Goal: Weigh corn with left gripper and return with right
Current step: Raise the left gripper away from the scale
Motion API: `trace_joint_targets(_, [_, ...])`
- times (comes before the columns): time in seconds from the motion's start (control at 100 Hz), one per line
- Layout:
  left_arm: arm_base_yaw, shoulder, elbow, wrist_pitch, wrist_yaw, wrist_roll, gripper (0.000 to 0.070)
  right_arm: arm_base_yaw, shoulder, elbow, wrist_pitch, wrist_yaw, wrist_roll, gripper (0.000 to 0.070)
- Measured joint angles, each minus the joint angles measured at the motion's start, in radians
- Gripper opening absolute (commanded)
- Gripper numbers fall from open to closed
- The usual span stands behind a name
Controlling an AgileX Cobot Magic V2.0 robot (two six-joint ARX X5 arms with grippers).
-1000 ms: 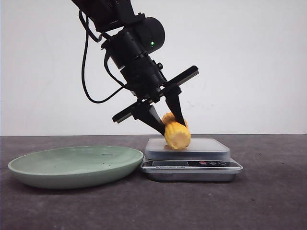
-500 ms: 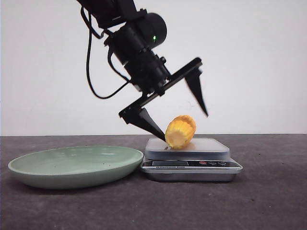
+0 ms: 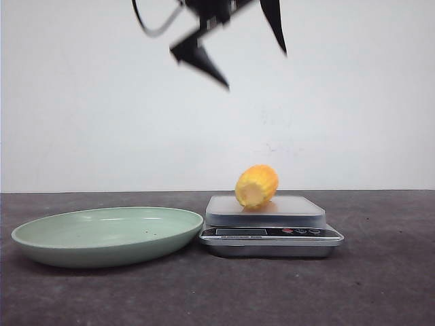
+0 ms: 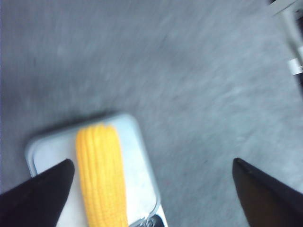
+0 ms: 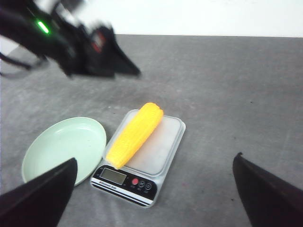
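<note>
Front view: the corn lies on the pale platform of a small kitchen scale, its cut end facing the camera, toward the platform's left half. The scale sits on the dark bench, with a green plate just beside its left edge. High above, at the top edge of the frame, the left gripper hangs blurred, its two pointed fingers spread wide and holding nothing, well clear of the corn.

Left wrist view: the corn stretches lengthwise across the scale platform. The left gripper's two black fingertips show at either side of the frame, wide apart, touching nothing.

Right wrist view: the corn lies diagonally along the left side of the scale platform, one end near the display. The plate sits just beside the scale. The left gripper hovers above, blurred. The right gripper's fingertips stand far apart at the frame's corners, empty.
</note>
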Motion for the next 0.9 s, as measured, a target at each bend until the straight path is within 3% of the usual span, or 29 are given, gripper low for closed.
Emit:
trace_joint_targets(0.18, [-0.006, -0.1, 0.135, -0.102, -0.097, 0.043, 0.0509, 0.0, 0.009, 0.0, -0.018, 0.014, -0.01, 0.0655])
trace_joint_targets(0.54, [-0.02, -0.485, 0.156, -0.164, -0.215, 0.156, 0.0509, 0.0, 0.088, -0.006, -0.015, 0.015, -0.004, 0.0655])
trace_joint_targets(0.78, [-0.02, -0.673, 0.156, -0.381, -0.323, 0.224, 0.0509, 0.02, 0.203, -0.008, 0.067, -0.118, 0.086, 0.0654])
trace_joint_targets(0.9, [-0.02, -0.761, 0.15, -0.444, -0.373, 0.235, 0.0509, 0.07, 0.253, -0.008, 0.178, -0.134, 0.158, 0.0653])
